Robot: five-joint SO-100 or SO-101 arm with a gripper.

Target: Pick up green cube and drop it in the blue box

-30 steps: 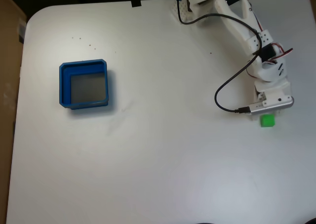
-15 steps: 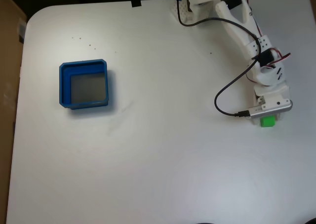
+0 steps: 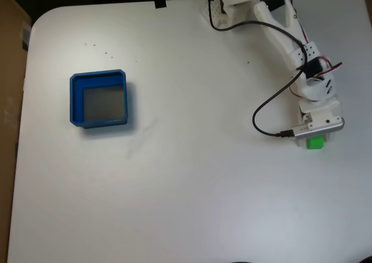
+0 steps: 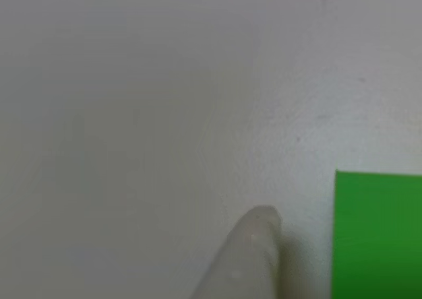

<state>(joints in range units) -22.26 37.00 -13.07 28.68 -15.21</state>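
Observation:
The green cube [image 3: 315, 143] lies on the white table at the right in the fixed view, its upper edge tucked under my gripper [image 3: 317, 136] and the silver camera module on the wrist. In the other view the green cube [image 4: 379, 236] is at the lower right, and one pale fingertip [image 4: 256, 246] stands just left of it with a strip of table between them. The second finger is hidden. The blue box [image 3: 74, 100], a shallow tray with a grey floor, sits far off at the left and holds nothing.
The white arm [image 3: 285, 33] reaches from its base at the top centre down to the right, with a black cable [image 3: 258, 109] looping to its left. A brown cardboard wall [image 3: 9, 71] borders the table's left edge.
Compared with one second ago, the gripper has shifted slightly toward the cube and covers more of it. Nothing has moved in the last half second.

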